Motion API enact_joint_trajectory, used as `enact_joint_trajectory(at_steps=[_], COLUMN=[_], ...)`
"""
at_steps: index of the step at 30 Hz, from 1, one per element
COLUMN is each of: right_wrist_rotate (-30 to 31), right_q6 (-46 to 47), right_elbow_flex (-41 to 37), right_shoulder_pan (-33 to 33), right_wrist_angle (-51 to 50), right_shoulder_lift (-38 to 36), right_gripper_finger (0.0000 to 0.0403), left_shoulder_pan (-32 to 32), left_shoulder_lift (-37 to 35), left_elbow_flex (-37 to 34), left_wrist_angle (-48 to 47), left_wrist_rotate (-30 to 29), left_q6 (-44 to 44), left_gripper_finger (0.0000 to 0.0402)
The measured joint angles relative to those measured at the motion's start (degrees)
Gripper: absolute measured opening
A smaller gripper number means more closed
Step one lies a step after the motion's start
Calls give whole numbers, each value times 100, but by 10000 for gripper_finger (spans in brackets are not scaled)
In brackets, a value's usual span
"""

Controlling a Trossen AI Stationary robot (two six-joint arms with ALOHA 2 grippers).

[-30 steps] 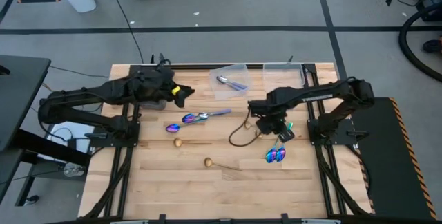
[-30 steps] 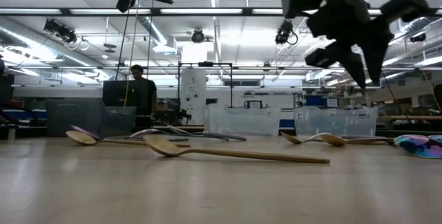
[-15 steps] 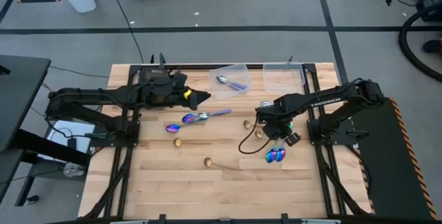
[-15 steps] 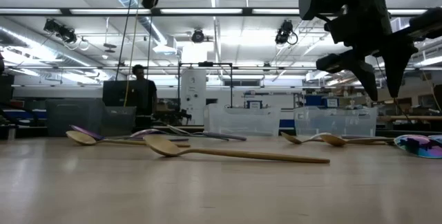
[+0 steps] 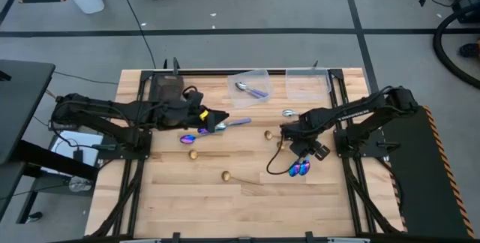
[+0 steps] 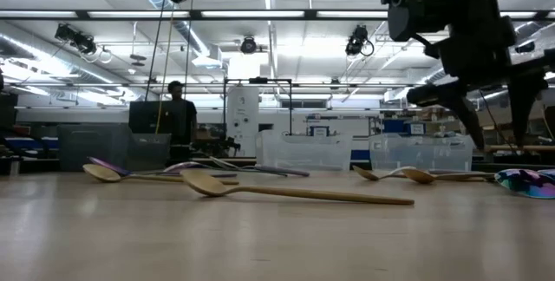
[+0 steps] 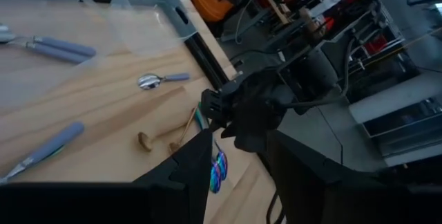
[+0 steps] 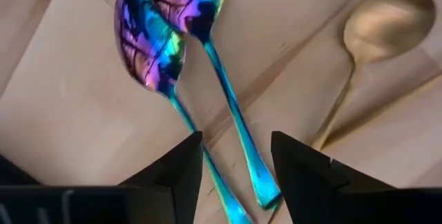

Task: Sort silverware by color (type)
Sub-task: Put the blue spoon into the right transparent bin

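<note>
My right gripper [image 8: 235,165] is open and points down over the handles of two iridescent rainbow spoons [image 8: 162,41] that lie side by side flat on the wood near the table's right side [image 5: 298,169]. It touches neither. A gold spoon [image 8: 383,20] lies beside them. My left gripper [image 5: 222,115] is open and hangs high above the table's middle, over more rainbow spoons [image 5: 196,133]. A silver spoon [image 5: 289,112] lies toward the far edge. Gold spoons [image 5: 225,175] lie scattered nearer the near edge.
Two clear plastic containers [image 5: 251,85] [image 5: 307,84] stand at the far edge, and the left one holds spoons. A dark tray [image 5: 166,84] sits at the far left, partly under my left arm. A person [image 6: 178,112] stands in the room beyond the table.
My right gripper has moved toward the table's right and near edges and come down over the two rainbow spoons, staying open. My left gripper has reached out toward the table's middle, above the spoons there. No spoon has moved.
</note>
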Motion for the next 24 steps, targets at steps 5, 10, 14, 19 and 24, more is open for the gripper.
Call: enact_joint_trajectory(at_steps=[5, 10, 14, 19, 24], right_wrist_rotate=[85, 295, 399, 424, 434], right_q6=[-19, -19, -37, -280, -408], right_elbow_flex=[-89, -398, -616, -952, -1257], right_shoulder_pan=[318, 574, 663, 664, 653], right_wrist_angle=[304, 1003, 1191, 1349, 1727], right_shoulder_lift=[0, 0, 0, 0, -31], right_gripper_finger=[172, 170, 169, 169, 161], left_shoulder_pan=[-176, -335, -411, -428, -459], left_shoulder_lift=[0, 0, 0, 0, 0], left_elbow_flex=[0, 0, 0, 0, 0], left_wrist_angle=[-83, -119, -181, -204, -205], left_wrist_rotate=[-66, -62, -64, -51, -51], left_q6=[-9, 140, 140, 137, 112], left_gripper_finger=[148, 148, 148, 148, 148])
